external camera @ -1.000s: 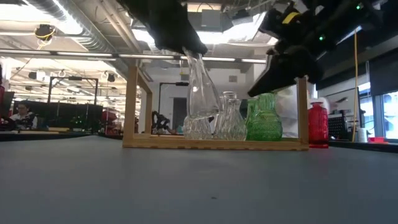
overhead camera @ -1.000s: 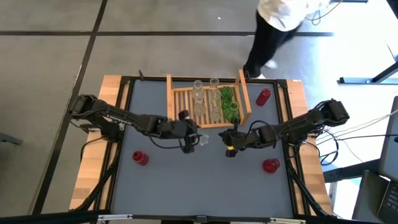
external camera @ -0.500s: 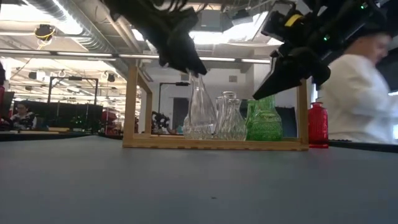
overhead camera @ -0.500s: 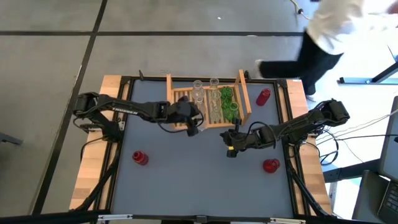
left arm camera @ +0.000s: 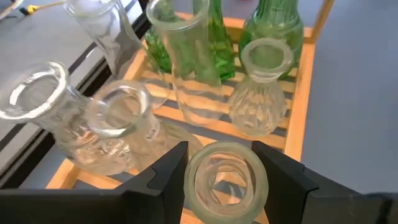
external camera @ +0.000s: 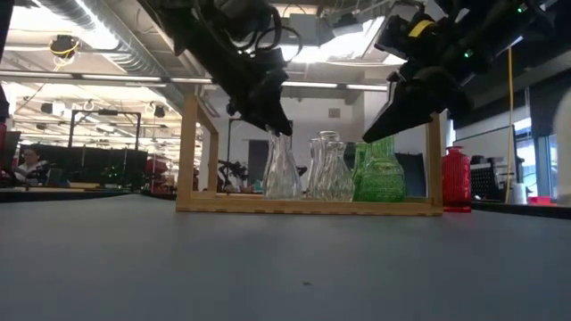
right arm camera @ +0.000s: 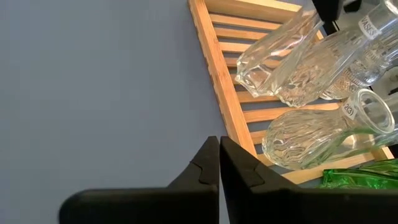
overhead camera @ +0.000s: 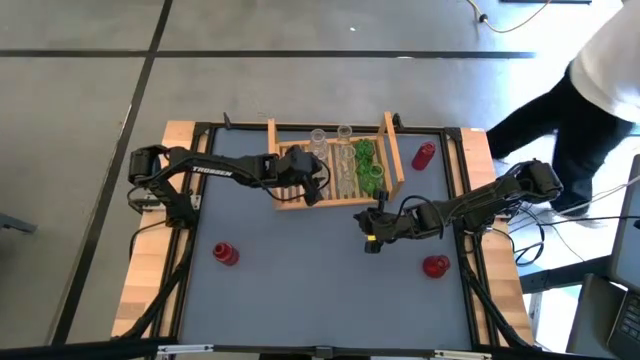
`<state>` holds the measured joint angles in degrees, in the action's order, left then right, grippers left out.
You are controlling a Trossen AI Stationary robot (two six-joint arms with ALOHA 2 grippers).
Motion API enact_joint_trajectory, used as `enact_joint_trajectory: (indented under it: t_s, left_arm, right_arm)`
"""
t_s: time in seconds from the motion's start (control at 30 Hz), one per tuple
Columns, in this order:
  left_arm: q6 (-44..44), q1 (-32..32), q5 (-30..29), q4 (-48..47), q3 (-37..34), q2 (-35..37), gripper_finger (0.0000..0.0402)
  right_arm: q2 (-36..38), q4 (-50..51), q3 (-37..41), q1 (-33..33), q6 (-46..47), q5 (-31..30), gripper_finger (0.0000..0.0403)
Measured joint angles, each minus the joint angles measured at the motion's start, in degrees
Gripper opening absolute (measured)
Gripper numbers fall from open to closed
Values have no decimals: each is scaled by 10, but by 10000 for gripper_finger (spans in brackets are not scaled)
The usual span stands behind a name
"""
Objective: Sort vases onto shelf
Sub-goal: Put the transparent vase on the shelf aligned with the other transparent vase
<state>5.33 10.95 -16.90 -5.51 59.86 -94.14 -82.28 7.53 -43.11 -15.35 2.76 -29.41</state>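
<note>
The shelf (overhead camera: 335,172), a light wooden rack, stands at the table's far middle. On it stand clear vases (left arm camera: 261,93) and green vases (external camera: 379,169). My left gripper (overhead camera: 313,188) is over the shelf's near left part, shut on a clear vase (external camera: 281,168). That vase stands upright beside the other clear ones. My right gripper (overhead camera: 372,234) hovers shut above the table just in front of the shelf's near edge (right arm camera: 214,74), holding nothing. Red vases stand on the table at the near left (overhead camera: 224,254), at the near right (overhead camera: 435,266) and to the right of the shelf (overhead camera: 424,155). My left gripper pinches the clear vase at its neck, just under the mouth rim (left arm camera: 227,180), with one finger (left arm camera: 165,177) on each side. The fingers slant down from the table's left and near side. The vase is upright, its base (external camera: 281,192) level with the shelf floor; whether it rests there, I cannot tell.
The shelf's raised side boards (external camera: 189,152) stand left and right of the vases. A person (overhead camera: 600,70) walks past beyond the table's far right corner. Bare grey tabletop (overhead camera: 320,290) lies in front of the shelf.
My left gripper has carried the clear vase from in front of the shelf toward the far edge and down, to over the shelf's near left part. The vase, tilted and higher before, is now upright beside the other clear vases. The person has walked to the right.
</note>
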Motion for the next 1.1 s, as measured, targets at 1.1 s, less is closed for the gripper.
enact_joint_trajectory:
  t_s: [1.1]
  left_arm:
    - [-31, 3, 41, 24, 2, -21, 169]
  right_arm:
    - [0, -1, 0, 0, 0, 1, 2]
